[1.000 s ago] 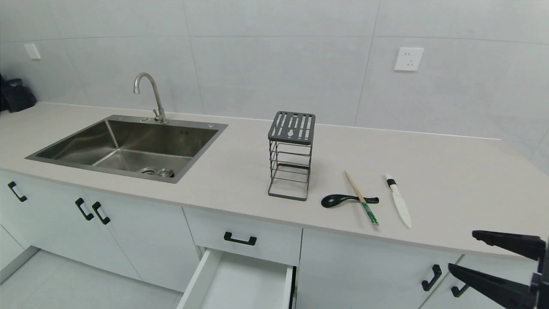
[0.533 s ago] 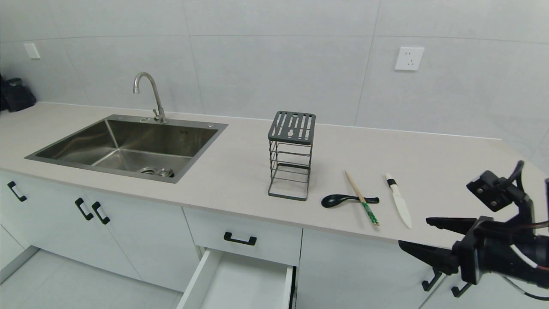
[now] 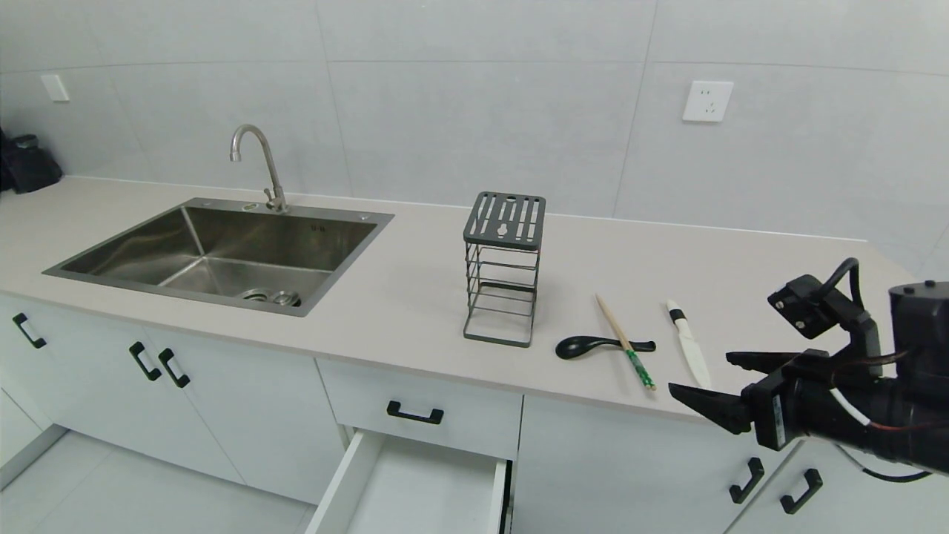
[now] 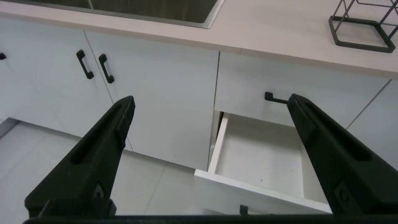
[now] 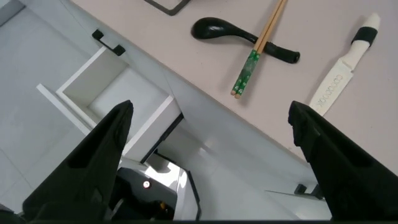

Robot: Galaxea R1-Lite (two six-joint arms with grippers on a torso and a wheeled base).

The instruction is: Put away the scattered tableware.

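On the beige counter lie a black spoon [image 3: 602,345] [image 5: 242,38], a pair of chopsticks [image 3: 625,351] [image 5: 259,46] with green ends resting across the spoon's handle, and a white knife [image 3: 689,354] [image 5: 345,64] to their right. A dark wire rack [image 3: 504,267] stands upright to the left of them. My right gripper [image 3: 704,383] is open, at the counter's front edge just in front of the knife's tip. My left gripper [image 4: 211,162] is open too, low in front of the cabinets, over the floor and the drawer.
A steel sink [image 3: 215,252] with a tap sits at the counter's left. Below the counter, a white drawer [image 3: 415,489] [image 4: 264,155] [image 5: 109,84] stands pulled out. Black-handled cabinet doors [image 3: 159,367] run along the front. A wall socket [image 3: 706,101] is behind.
My right gripper has come in from the lower right corner and moved left toward the knife, staying open. The tableware and rack have not moved.
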